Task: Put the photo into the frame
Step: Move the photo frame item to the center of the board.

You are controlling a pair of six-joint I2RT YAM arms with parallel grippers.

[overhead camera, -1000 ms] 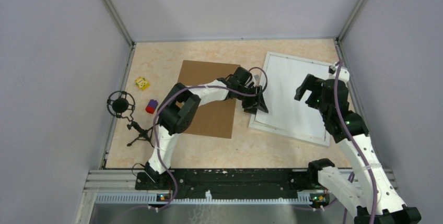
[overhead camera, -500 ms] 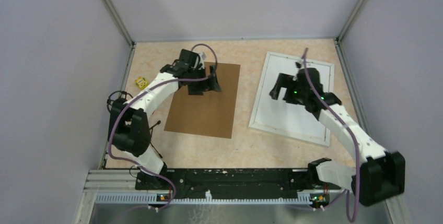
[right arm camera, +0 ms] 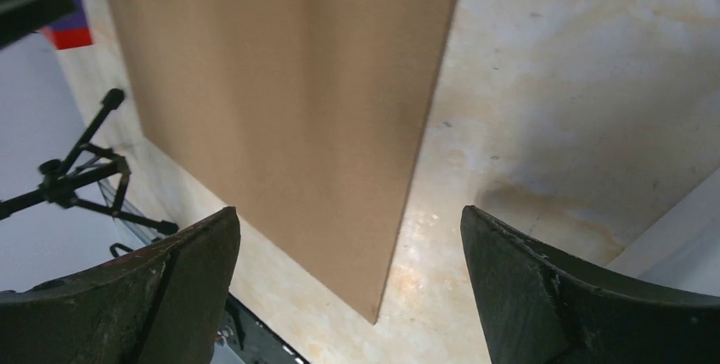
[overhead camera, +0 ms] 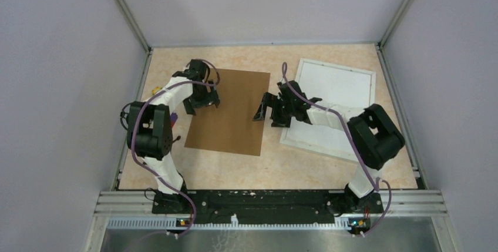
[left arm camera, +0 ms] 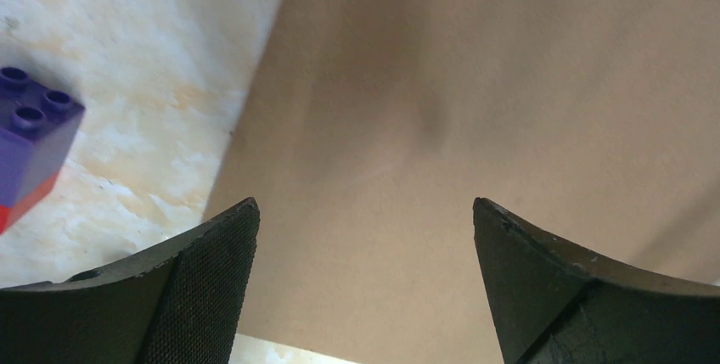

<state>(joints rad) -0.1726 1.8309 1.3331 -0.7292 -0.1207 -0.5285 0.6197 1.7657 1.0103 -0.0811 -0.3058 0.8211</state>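
Note:
The frame [overhead camera: 369, 74], white with thin bars, lies flat at the right of the table and shows only a white surface inside. The photo is out of view. My left gripper [overhead camera: 201, 104] hangs open over the left edge of a plain brown board [overhead camera: 235, 123]; in the left wrist view its gripper [left arm camera: 365, 211] has nothing but board between the fingers. My right gripper [overhead camera: 265, 117] is open and empty above the bare strip between the board and the frame's left edge. In the right wrist view the gripper [right arm camera: 350, 215] straddles the brown board [right arm camera: 289, 84] at its near right corner.
A purple and red brick [left arm camera: 30, 139] lies just left of the board. A small black tripod [overhead camera: 136, 118] stands by the left wall, with a yellow block [overhead camera: 157, 91] behind it. Grey walls close in the table on three sides.
My left gripper left the frame's left edge, opened wide and swung left across the board to its left edge. My right gripper moved from over the frame to the gap beside the board.

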